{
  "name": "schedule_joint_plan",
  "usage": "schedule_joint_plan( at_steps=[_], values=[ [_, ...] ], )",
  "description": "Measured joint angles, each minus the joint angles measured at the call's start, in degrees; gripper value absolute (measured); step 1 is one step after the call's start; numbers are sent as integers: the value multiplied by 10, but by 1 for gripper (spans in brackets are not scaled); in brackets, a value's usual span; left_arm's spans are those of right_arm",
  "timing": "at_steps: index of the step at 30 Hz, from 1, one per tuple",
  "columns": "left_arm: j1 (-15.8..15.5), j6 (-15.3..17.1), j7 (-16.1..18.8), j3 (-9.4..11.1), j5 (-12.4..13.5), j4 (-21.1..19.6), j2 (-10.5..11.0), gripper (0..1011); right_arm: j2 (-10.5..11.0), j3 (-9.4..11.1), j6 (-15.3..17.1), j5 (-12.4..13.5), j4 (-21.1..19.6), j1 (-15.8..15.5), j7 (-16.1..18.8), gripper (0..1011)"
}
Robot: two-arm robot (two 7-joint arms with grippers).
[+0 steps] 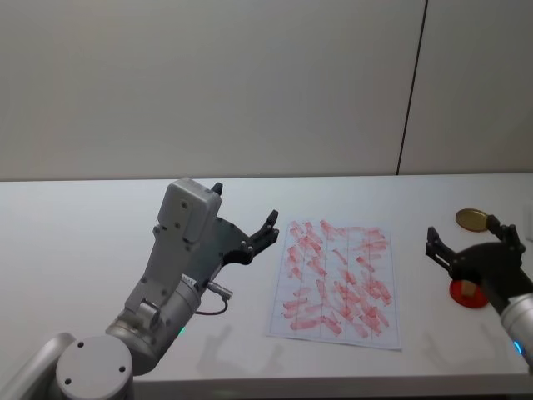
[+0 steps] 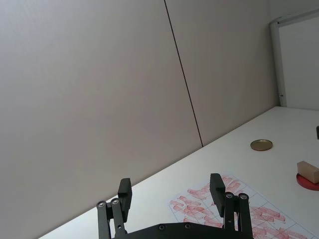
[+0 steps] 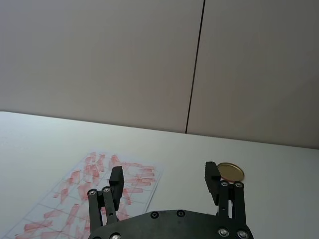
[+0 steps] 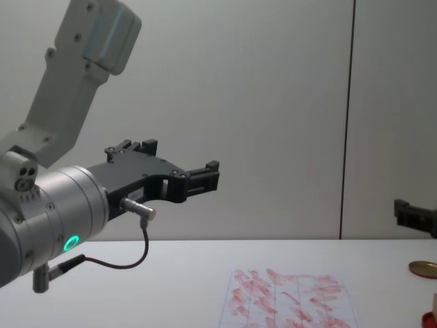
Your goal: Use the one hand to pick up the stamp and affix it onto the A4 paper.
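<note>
Your right end effector (image 1: pixel 468 239) hangs above the right side of the white table (image 1: pixel 100 242), its fingers spread apart with nothing between them. Close beneath it, the small pale wooden stamp (image 2: pixel 308 170) stands on a low red round base (image 2: pixel 310 182), not yet gripped. A flat gold disc (image 3: pixel 230 172) lies on the table farther back. The sheet of paper (image 1: pixel 337 279), ruled in a grid and crowded with smudged red marks, lies flat mid-table, apart from the base. Your left end effector (image 4: pixel 179 160) is raised over the table's left side, fingers spread and empty. You appear to be reaching for the stamp. Next, lower the right fingers round the block, close on it, and carry it across to the paper. No brand or label shows, and the red marks cannot be read.
</note>
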Motion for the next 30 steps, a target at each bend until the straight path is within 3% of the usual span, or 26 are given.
schedule_joint_plan(
  at_steps=[17, 30],
  values=[
    [0, 0, 0, 0, 0, 0, 0, 993, -33, 7, 6, -17, 126, 86, -11, 1001],
    [0, 0, 0, 0, 0, 0, 0, 993, -54, 17, 30, 14, 215, 138, -43, 1001]
  ],
)
